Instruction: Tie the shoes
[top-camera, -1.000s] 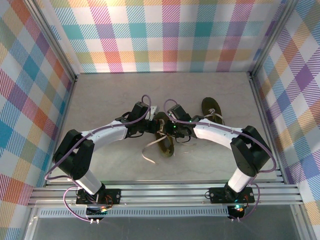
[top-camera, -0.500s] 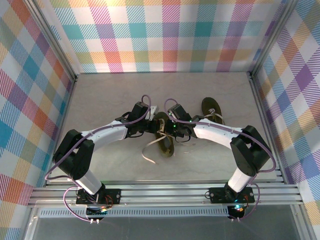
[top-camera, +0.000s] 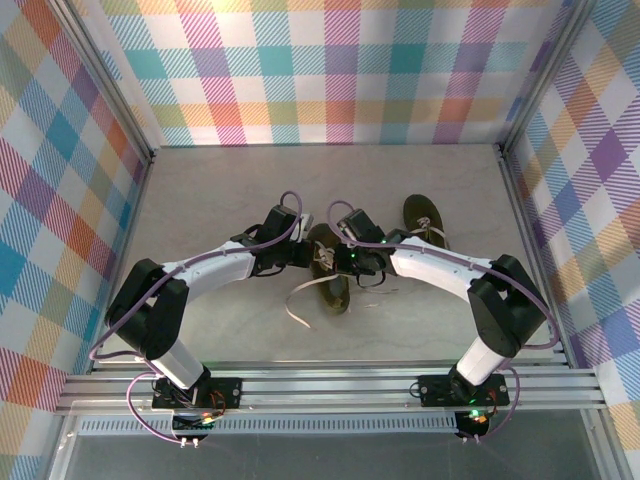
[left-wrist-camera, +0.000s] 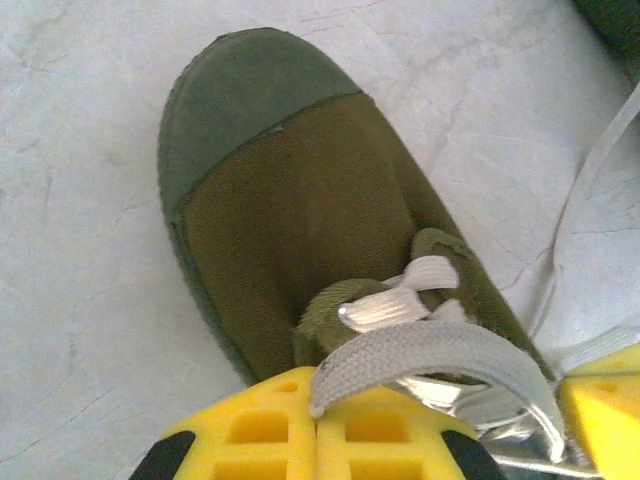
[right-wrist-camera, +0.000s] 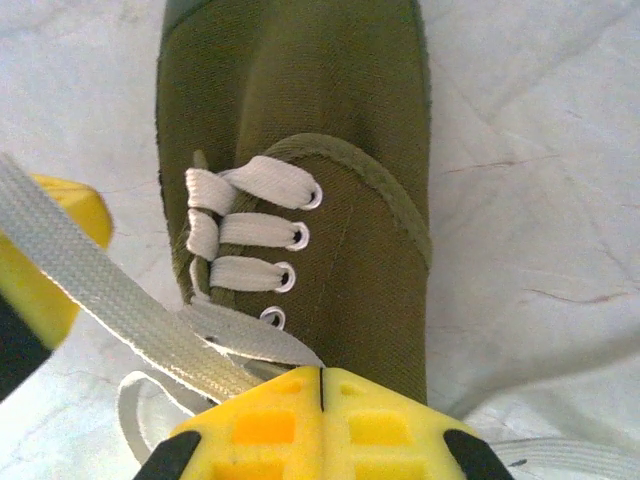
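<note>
One dark olive shoe (top-camera: 332, 292) lies between my two grippers; the left wrist view has its toe (left-wrist-camera: 270, 190) at upper left. My left gripper (top-camera: 308, 256) (left-wrist-camera: 318, 405) is shut on a pale grey lace (left-wrist-camera: 440, 350) that arches over the shoe's throat. On the opposite side, the right gripper (top-camera: 346, 262) (right-wrist-camera: 322, 375) is shut on another lace strand (right-wrist-camera: 110, 290) beside the shoe's (right-wrist-camera: 340, 130) eyelets. The second shoe (top-camera: 424, 218) lies apart at the back right, its laces spread sideways.
Loose lace ends (top-camera: 297, 303) trail on the pale table (top-camera: 220, 190) in front of the near shoe. Plaid walls close off the left, back and right. A metal rail (top-camera: 320, 385) carrying the arm bases runs along the near edge.
The right gripper's jaws have closed onto the lace by the eyelets, and that arm has shifted slightly. The left gripper has stayed shut on its lace.
</note>
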